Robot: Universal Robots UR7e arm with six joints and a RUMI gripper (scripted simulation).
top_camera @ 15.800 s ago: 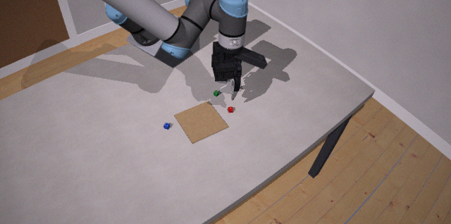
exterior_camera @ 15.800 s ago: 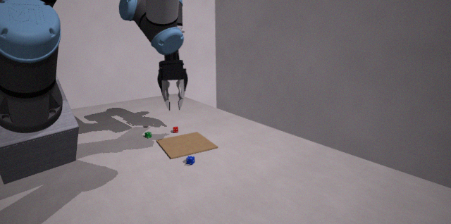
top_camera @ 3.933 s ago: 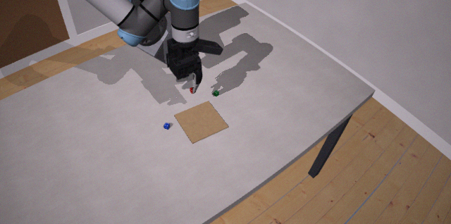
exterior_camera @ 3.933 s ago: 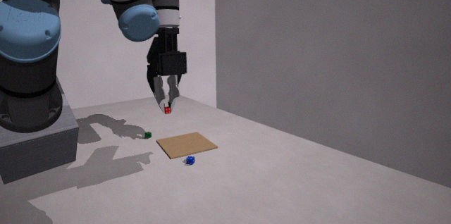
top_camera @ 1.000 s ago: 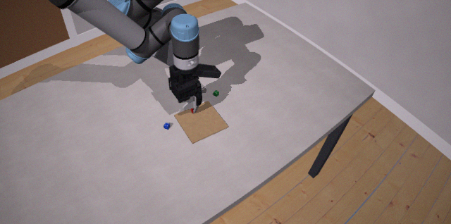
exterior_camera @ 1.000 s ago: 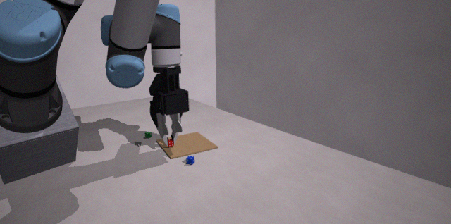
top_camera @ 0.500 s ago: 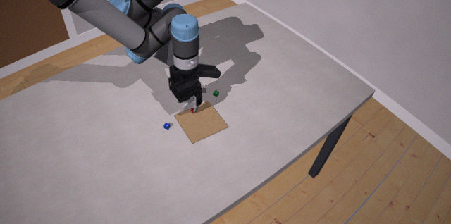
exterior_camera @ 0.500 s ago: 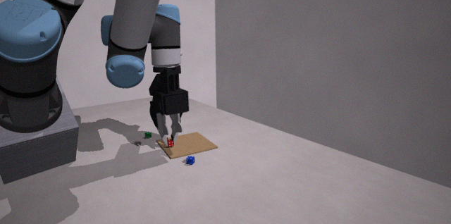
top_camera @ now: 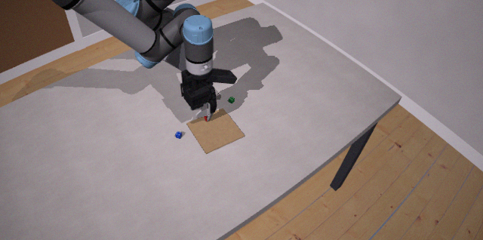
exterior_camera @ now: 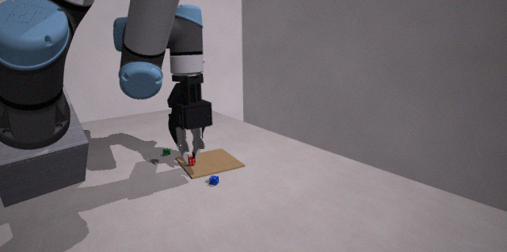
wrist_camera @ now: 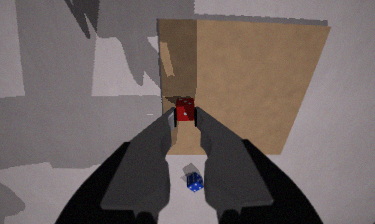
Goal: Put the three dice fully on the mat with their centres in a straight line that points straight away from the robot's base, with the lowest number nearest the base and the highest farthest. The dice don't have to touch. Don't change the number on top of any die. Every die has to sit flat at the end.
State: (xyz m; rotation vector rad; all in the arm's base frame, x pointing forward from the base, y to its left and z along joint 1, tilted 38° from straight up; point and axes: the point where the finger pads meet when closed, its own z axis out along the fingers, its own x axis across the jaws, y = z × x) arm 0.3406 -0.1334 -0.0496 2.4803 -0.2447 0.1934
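fingers around red die [wrist_camera: 184, 108], blue die [wrist_camera: 194, 181] beneath

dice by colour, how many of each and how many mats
red die: 1, shut in the gripper over the mat's near corner
green die: 1, on the table off the mat
blue die: 1, on the table off the mat
mat: 1
total: 3 dice and 1 mat, 4 things
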